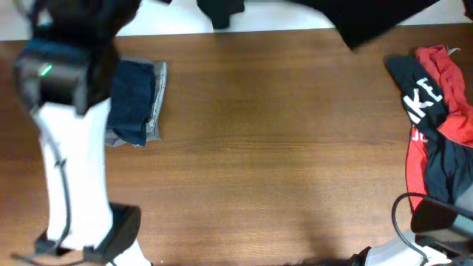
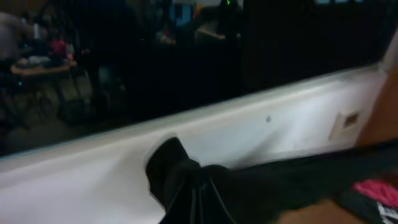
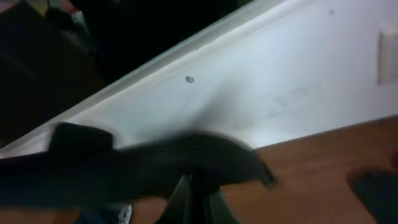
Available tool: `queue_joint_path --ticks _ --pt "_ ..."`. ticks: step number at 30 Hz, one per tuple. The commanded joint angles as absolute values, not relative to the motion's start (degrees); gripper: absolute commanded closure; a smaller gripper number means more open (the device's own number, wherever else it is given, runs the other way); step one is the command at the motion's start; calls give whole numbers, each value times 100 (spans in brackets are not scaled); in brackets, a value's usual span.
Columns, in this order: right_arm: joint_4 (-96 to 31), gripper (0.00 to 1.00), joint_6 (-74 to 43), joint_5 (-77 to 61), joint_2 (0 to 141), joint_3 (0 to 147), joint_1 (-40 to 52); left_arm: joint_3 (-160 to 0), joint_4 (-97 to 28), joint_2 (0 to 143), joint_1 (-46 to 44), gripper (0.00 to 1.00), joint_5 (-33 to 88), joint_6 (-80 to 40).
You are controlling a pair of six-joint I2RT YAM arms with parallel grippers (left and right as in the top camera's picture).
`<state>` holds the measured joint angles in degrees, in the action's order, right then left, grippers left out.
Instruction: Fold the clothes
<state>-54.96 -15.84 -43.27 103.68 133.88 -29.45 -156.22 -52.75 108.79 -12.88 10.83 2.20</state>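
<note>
Brown wood of the table (image 1: 259,148) fills most of what we see from above. At its left, beside the white left arm (image 1: 70,170), lies a folded stack (image 1: 137,100) of navy and grey cloth, flat on the wood. Further right, along the top edge, the black shirt (image 1: 369,18) hangs in two dark masses above the table's far side. At the far right sits a loose pile (image 1: 443,125) of red, black and navy clothes.

In the wrist views, both blurred, we see the left gripper (image 2: 194,199) with its fingers drawn together on a bunched fold of the black shirt. The right gripper (image 3: 194,196) is likewise pinched closed on the shirt's edge, before a white wall (image 3: 298,81).
</note>
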Motion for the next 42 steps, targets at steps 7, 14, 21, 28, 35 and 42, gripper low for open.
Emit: queue_joint_path --ticks 7,14,21,28,35,42 --pt "-7819 96 351 -3385 10689 13465 -2196 -15445 -8593 11907 -1262 96 873 613" --pt "-9585 96 722 -1500 11227 12623 -1496 -14914 -9673 12748 -1264 95 1570 585" --pt "-9734 72 506 -1044 11225 12197 -1511 -14451 -9673 12348 -1304 94 1566 421" --pt "-9596 28 -231 -336 11225 11952 -1522 -12495 -9671 11004 -1330 60 1398 421" --pt "-8667 15 -755 -1052 11227 11262 -1623 -10173 -7874 10860 -1503 43 1643 436" --pt "-8868 18 -320 -1874 11222 11174 -1839 -7717 -4431 10866 -1747 31 1243 440"
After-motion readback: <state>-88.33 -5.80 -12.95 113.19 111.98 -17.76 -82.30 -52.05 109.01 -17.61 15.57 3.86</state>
